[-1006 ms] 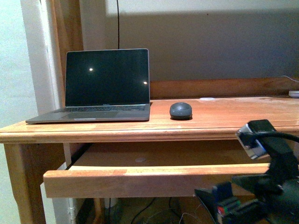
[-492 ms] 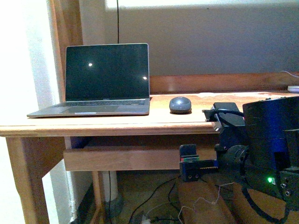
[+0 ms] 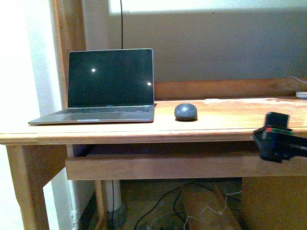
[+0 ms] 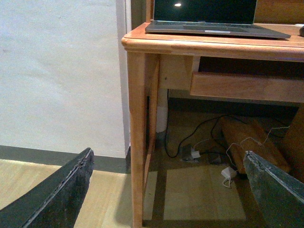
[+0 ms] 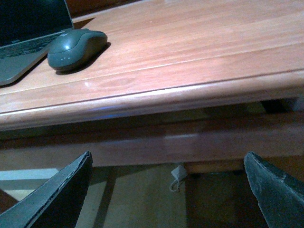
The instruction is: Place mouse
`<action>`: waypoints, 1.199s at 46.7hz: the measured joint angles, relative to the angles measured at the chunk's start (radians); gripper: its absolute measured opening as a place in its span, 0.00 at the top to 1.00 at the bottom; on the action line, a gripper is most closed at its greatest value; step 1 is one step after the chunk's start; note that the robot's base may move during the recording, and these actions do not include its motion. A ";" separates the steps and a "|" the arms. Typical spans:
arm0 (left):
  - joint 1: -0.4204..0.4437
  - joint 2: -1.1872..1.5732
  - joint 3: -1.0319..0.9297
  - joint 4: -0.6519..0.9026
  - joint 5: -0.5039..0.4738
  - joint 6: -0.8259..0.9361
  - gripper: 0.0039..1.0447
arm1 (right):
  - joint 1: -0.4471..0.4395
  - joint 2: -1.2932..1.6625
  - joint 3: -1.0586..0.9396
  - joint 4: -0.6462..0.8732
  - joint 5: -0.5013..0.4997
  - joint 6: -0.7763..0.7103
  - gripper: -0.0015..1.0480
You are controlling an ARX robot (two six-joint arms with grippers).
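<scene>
Mouse (image 3: 185, 111) sits on the desk (image 3: 230, 120) just right of the laptop (image 3: 103, 88), apart from both arms. It looks light, rigid and smooth-domed, likely slippery; pinching its two long sides low down seems safest. Right gripper (image 5: 166, 190) hangs below the desk edge, fingers spread wide, empty. Left gripper (image 4: 166, 190) is likewise wide open and empty.

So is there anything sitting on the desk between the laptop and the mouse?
No. In the front view only a narrow strip of bare desk separates the laptop from the mouse; the right wrist view shows them close, not touching.
</scene>
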 joint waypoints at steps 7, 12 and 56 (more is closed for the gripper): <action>0.000 0.000 0.000 0.000 0.000 0.000 0.07 | -0.066 -0.253 -0.174 -0.089 -0.018 0.047 0.07; 0.000 0.000 0.000 0.000 0.000 0.000 0.07 | -0.095 -0.456 -0.285 -0.180 -0.038 0.075 0.07; 0.000 0.000 0.000 0.000 0.001 0.000 0.07 | -0.245 -1.369 -0.573 -0.686 -0.040 -0.257 0.97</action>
